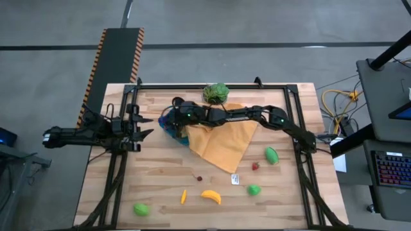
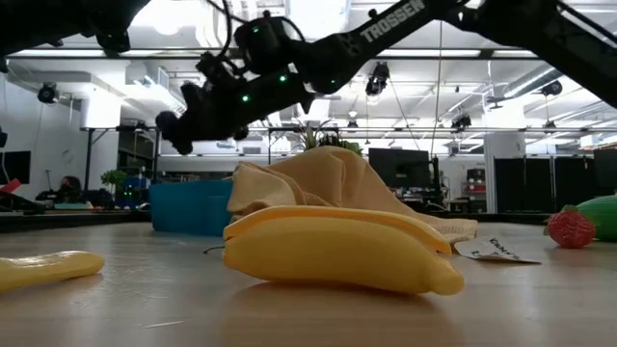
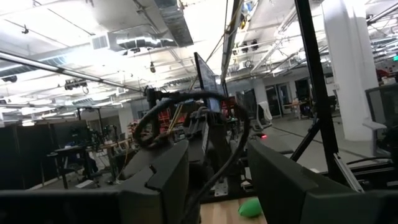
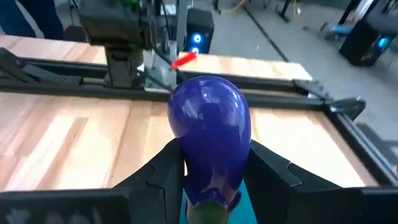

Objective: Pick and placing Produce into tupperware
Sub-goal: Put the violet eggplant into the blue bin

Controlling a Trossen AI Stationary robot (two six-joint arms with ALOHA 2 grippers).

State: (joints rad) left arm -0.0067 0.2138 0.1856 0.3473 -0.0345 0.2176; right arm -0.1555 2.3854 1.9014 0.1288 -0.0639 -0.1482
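Landmark for all positions: the blue tupperware [image 2: 190,206].

Nearest the low camera, a yellow banana [image 2: 337,249] lies on the counter [image 2: 289,318], well in front of the tupperware. An orange-yellow piece [image 2: 48,267] lies off to one side of it. A red strawberry-like piece [image 2: 571,229] sits far to the other side, with a green piece [image 2: 605,214] just behind. The orange-yellow cloth [image 2: 333,188] is bunched against the tupperware's side.

Right gripper [image 4: 208,171]: fingers clenched on a purple eggplant [image 4: 209,140], gripped on both flanks with its rounded end pointing away from the wrist. In the high view the right gripper [image 1: 174,115] hangs over the tupperware [image 1: 169,130], clear of its rim.

Step in hand, as I judge it: placing the eggplant.
- Centre over the open tub, away from the cloth side.
- Lower until the eggplant is just above the floor before letting go; a high drop may bounce it out of so shallow a box.
- Part the fingers fully, then lift straight up.

Left gripper [image 1: 142,125] waits at the counter's edge beside the tupperware, fingers parted, nothing between them.

Farthest back, the potted plant [image 1: 217,93] stands behind the tupperware.
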